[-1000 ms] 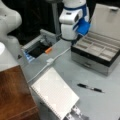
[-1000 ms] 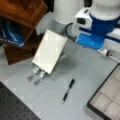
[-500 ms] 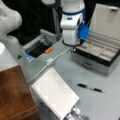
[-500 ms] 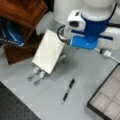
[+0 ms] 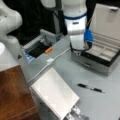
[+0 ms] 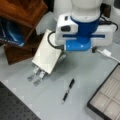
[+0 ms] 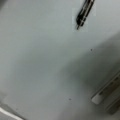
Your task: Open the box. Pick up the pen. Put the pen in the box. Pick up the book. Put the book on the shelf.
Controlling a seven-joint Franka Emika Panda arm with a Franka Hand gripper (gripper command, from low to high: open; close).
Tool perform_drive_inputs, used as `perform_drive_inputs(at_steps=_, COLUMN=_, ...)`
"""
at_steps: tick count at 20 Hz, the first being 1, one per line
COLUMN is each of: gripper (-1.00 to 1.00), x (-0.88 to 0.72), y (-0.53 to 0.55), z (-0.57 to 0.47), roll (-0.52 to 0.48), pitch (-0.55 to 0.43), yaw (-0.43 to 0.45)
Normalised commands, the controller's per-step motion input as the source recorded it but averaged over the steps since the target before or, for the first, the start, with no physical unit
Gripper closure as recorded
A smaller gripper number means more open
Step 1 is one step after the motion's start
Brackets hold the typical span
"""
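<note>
The box point(image 5: 100, 53) stands open at a front view's right, its lid point(image 5: 106, 20) raised and its beige compartments point(image 6: 107, 97) showing. The pen point(image 5: 90, 88) lies on the grey table in front of the box, seen also as the pen point(image 6: 68, 90) and the pen point(image 7: 85, 11). The white spiral book point(image 5: 55, 96) leans propped beside the reddish-brown shelf point(image 5: 13, 95). My gripper point(image 5: 77, 52) hangs just in front of the box's left end, above the table, holding nothing that I can see. Its fingers do not appear in the wrist view.
An open dark recess point(image 5: 37, 50) with an orange piece sits at the back left. A white cable point(image 5: 50, 61) runs across the table between it and the book. Metal clips point(image 6: 37, 75) stick out under the book. The book's metal clips lie low right in the wrist view.
The arm has come away from beside the box, moving lower and toward the table's middle. The box lid stays up; pen and book have not moved.
</note>
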Motion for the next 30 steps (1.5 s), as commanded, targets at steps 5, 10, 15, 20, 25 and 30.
perform_drive_inputs(at_steps=5, gripper=-1.00, x=0.53, y=-0.06, z=-0.02, roll=0.002, pitch=0.354, yaw=0.363)
perform_drive_inputs(at_steps=10, gripper=-1.00, x=0.46, y=-0.08, z=-0.09, roll=-0.105, pitch=0.235, yaw=0.244)
perform_drive_inputs(at_steps=15, gripper=-1.00, x=0.35, y=-0.11, z=-0.16, roll=-0.139, pitch=0.109, yaw=0.190)
perform_drive_inputs(at_steps=20, gripper=-1.00, x=0.26, y=-0.11, z=-0.12, roll=-0.157, pitch=0.018, yaw=0.124)
perform_drive_inputs(at_steps=25, gripper=-1.00, x=0.25, y=-0.12, z=-0.24, roll=-0.157, pitch=-0.028, yaw=0.101)
perform_drive_inputs(at_steps=30, gripper=-1.00, x=0.26, y=-0.09, z=-0.34, roll=-0.125, pitch=-0.038, yaw=0.094)
